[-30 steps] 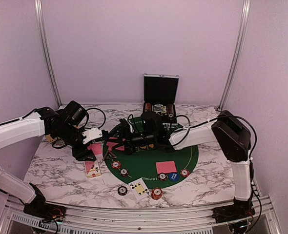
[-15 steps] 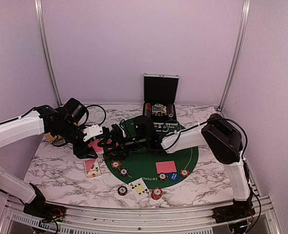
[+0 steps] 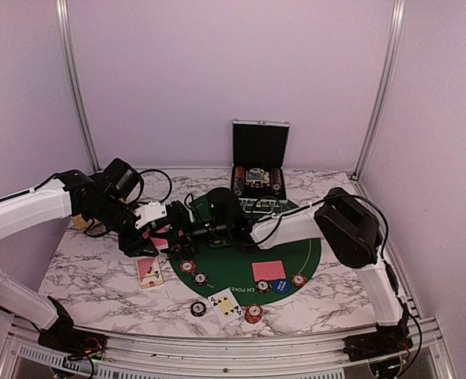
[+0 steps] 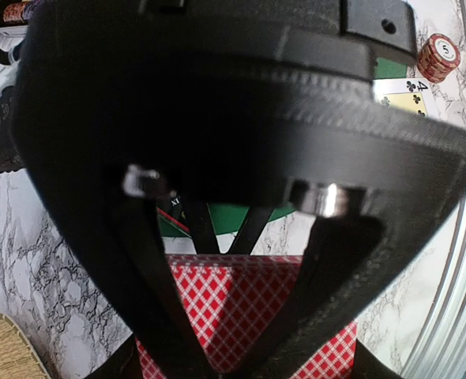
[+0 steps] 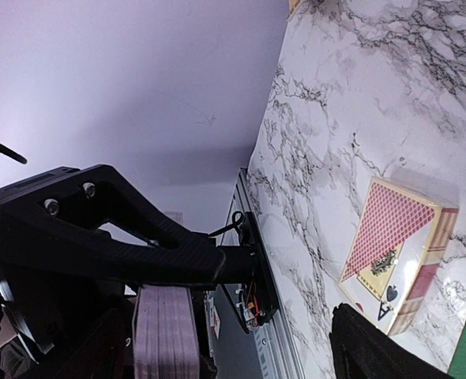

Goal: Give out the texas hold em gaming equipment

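My left gripper [image 3: 146,242] is shut on red-backed playing cards [image 3: 160,238] at the left edge of the green mat; the cards fill the gap between its fingers in the left wrist view [image 4: 245,316]. My right gripper [image 3: 178,235] is stretched across the mat right next to those cards, jaws apart and empty [image 5: 257,347]. A card box [image 3: 148,272] lies on the marble just below; it also shows in the right wrist view [image 5: 397,254]. More red-backed cards [image 3: 268,270], a blue disc [image 3: 280,287], face-up cards [image 3: 226,304] and several chips [image 3: 187,267] lie on and near the mat.
An open black case [image 3: 260,162] with chip rows stands at the back centre. The green felt mat [image 3: 241,257] covers the middle. A straw basket [image 3: 79,223] sits behind my left arm. A red chip [image 4: 440,57] and a four of clubs [image 4: 407,91] lie near the front rail.
My right arm has reached steadily leftward across the mat, ending beside my left gripper. My left gripper has stayed almost still, holding the red cards.
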`<action>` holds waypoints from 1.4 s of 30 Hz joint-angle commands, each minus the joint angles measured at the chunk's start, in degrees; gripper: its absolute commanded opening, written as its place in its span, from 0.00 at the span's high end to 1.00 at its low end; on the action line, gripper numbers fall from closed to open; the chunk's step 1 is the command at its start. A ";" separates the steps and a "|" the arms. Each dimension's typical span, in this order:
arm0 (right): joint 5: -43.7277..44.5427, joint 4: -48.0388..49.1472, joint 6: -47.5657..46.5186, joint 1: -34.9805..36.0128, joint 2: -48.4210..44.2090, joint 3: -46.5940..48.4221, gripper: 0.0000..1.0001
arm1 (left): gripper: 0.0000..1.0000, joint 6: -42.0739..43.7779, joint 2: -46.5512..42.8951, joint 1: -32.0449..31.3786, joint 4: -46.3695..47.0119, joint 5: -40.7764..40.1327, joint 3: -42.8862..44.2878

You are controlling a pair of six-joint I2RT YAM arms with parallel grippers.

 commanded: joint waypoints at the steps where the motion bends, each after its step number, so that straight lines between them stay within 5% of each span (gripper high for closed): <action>1: -0.78 1.00 0.73 0.74 1.84 3.15 0.12 | 1.00 -0.41 -0.57 -0.27 0.72 1.07 2.29; 16: -1.02 2.61 2.38 -0.06 2.93 2.39 0.18 | 1.00 -0.15 -1.09 -0.55 0.70 0.72 2.06; 23: -0.53 2.44 0.96 -1.93 -1.20 -2.92 0.36 | 1.00 -0.20 -1.49 -0.53 0.76 0.49 1.92; 31: -0.27 1.48 -0.69 -2.64 -5.37 -5.84 0.41 | 1.00 -0.20 -1.67 -0.55 0.69 0.32 1.70; 42: -0.36 2.15 -0.04 -3.13 -8.30 -7.16 0.70 | 1.00 0.33 -1.84 -0.47 0.77 -0.20 0.74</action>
